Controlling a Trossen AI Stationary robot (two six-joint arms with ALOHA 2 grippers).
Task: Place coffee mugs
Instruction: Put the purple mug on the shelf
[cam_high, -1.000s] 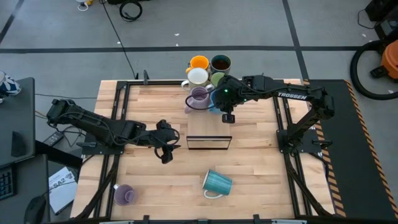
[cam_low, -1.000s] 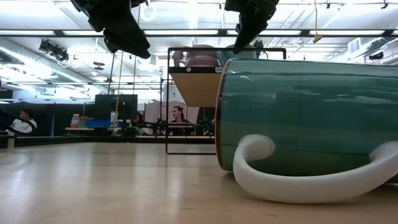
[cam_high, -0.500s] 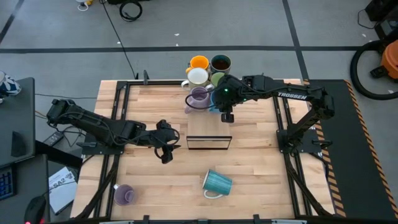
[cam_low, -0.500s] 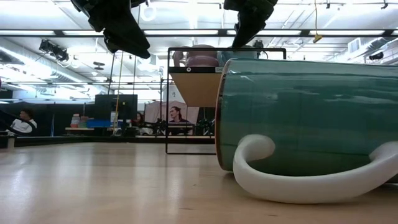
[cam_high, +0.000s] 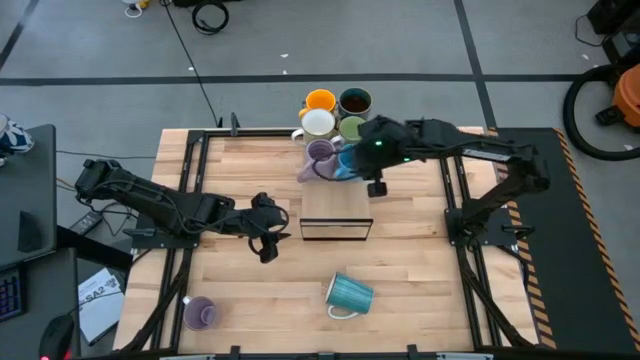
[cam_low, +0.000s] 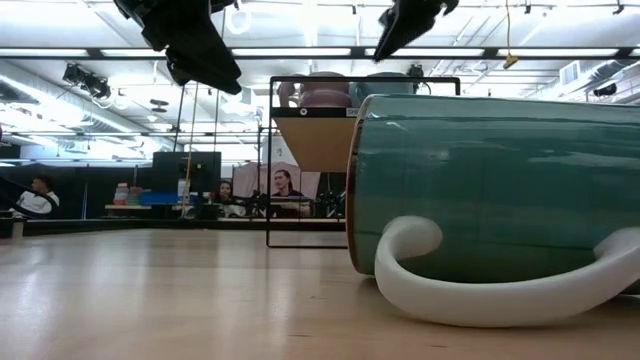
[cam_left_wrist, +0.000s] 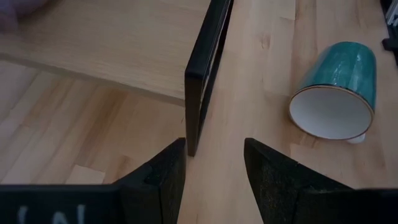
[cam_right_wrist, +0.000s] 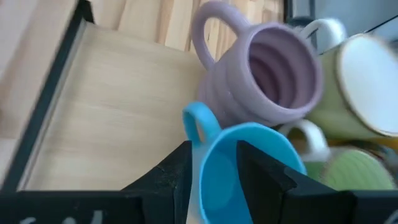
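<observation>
A bright blue mug (cam_right_wrist: 245, 163) and a lilac mug (cam_right_wrist: 264, 78) sit side by side at the far end of a small rack's wooden top (cam_right_wrist: 112, 124), also seen as the blue mug (cam_high: 347, 164) and the lilac mug (cam_high: 320, 153) from above. My right gripper (cam_right_wrist: 214, 155) hangs open just above the blue mug, clear of it. Behind them cluster orange (cam_high: 320, 100), dark teal (cam_high: 355, 101), pale (cam_high: 318, 122) and green (cam_high: 350, 128) mugs. A ribbed teal mug (cam_high: 349, 294) lies on its side. My left gripper (cam_high: 266, 248) waits open left of the rack.
The black-framed rack (cam_high: 336, 228) stands mid-table, its corner post (cam_left_wrist: 202, 93) just ahead of my left fingers. A second lilac mug (cam_high: 199, 313) stands upright near the front left corner. Black rails run along both table sides. The teal mug lies on the wood between rack and front edge.
My right gripper has risen away from the blue mug and shifted a little toward the table's right edge, rolling slightly. The blue mug stays on the rack top beside the lilac one.
</observation>
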